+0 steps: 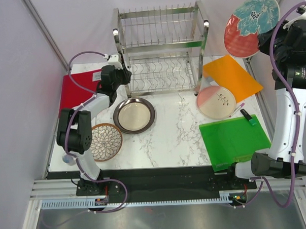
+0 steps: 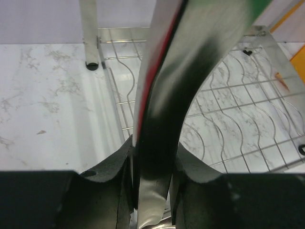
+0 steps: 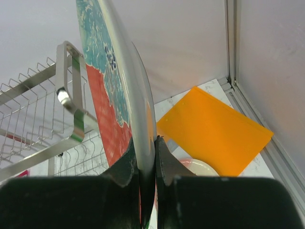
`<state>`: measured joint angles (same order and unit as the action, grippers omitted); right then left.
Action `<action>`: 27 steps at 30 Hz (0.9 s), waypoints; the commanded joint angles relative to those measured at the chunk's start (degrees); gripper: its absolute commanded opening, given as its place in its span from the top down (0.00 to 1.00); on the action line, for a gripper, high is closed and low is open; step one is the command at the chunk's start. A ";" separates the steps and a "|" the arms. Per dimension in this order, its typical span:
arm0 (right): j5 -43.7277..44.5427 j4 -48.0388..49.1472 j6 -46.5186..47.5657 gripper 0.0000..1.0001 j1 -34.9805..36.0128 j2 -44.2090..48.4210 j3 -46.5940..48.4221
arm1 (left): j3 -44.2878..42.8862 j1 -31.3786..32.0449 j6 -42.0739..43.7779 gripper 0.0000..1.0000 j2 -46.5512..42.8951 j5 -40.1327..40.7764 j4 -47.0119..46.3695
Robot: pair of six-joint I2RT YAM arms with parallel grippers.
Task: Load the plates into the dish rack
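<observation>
My right gripper [image 1: 265, 40] is shut on the rim of the red plate with the teal flower [image 1: 251, 25] and holds it upright in the air, to the right of the dish rack's [image 1: 163, 48] top tier. In the right wrist view the gripper [image 3: 147, 157] pinches that plate [image 3: 107, 95] beside the rack's corner [image 3: 71, 109]. My left gripper [image 1: 120, 97] is shut on a shiny metal part of the dish rack's frame [image 1: 134, 115], which fills the left wrist view [image 2: 164, 109] between the fingers [image 2: 112, 167]. The brown petal plate [image 1: 106, 142] and the pink-and-cream plate [image 1: 216, 102] lie on the table.
An orange board [image 1: 232, 75] lies right of the rack, a green board [image 1: 234, 139] at the near right with a green marker [image 1: 249, 119] on it, and a red board [image 1: 78, 90] at the left. The rack's wavy lower shelf [image 2: 238, 129] lies just ahead of the left gripper.
</observation>
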<state>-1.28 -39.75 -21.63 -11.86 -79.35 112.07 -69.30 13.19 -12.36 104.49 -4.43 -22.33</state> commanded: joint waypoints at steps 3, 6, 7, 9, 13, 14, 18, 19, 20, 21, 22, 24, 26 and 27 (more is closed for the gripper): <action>-1.80 14.17 -2.98 1.00 0.08 3.77 1.48 | -4.62 2.81 -13.22 0.80 0.72 -0.32 0.61; -2.41 14.09 -2.72 1.00 0.52 1.41 4.46 | -3.92 1.93 -11.38 0.39 -0.86 -0.14 1.76; -1.80 13.91 -2.02 1.00 0.95 0.52 8.47 | -3.48 1.32 -10.07 0.33 -1.47 -1.10 2.54; -0.92 13.12 0.70 1.00 3.50 -2.54 15.15 | -2.17 -0.43 -8.13 0.18 -3.49 -3.21 3.43; 2.15 13.99 5.36 1.00 9.21 -6.95 21.08 | 1.26 -1.24 7.38 0.00 -8.76 -11.38 6.94; 3.72 14.78 7.80 1.00 11.40 -7.57 21.26 | 2.66 -1.32 9.79 0.00 -10.25 -11.92 7.21; 8.38 15.93 14.39 1.00 19.75 -15.28 28.87 | 10.74 -1.33 18.94 0.00 -18.86 -14.12 7.56; 10.49 15.93 16.94 1.00 21.51 -16.79 30.38 | 11.46 -1.33 19.82 0.00 -22.19 -14.21 8.08; 13.03 16.89 19.41 1.00 25.61 -18.02 31.79 | 11.90 -1.33 19.83 0.00 -23.70 -13.86 10.26; 18.19 18.20 24.82 1.00 27.57 -19.77 32.59 | 12.08 -1.24 19.57 0.00 -25.19 -12.72 11.50; 21.11 19.95 27.66 1.00 32.03 -20.31 32.42 | 11.73 -1.24 18.44 0.00 -28.26 -12.28 13.34; 32.23 26.43 36.77 1.00 36.53 -22.41 31.98 | 10.94 -1.24 17.38 0.00 -30.82 -11.84 17.55; 38.34 34.24 42.52 1.00 41.90 -23.91 31.55 | 12.25 -1.24 15.01 0.00 -34.33 -10.87 18.02; 39.67 36.56 44.89 1.00 43.22 -25.14 31.28 | 12.87 -1.24 14.13 0.00 -35.39 -10.00 18.11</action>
<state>22.81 -28.91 8.16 25.45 -104.22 140.22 -57.43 12.01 1.87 74.52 -15.57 -7.64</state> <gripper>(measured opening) 0.133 0.995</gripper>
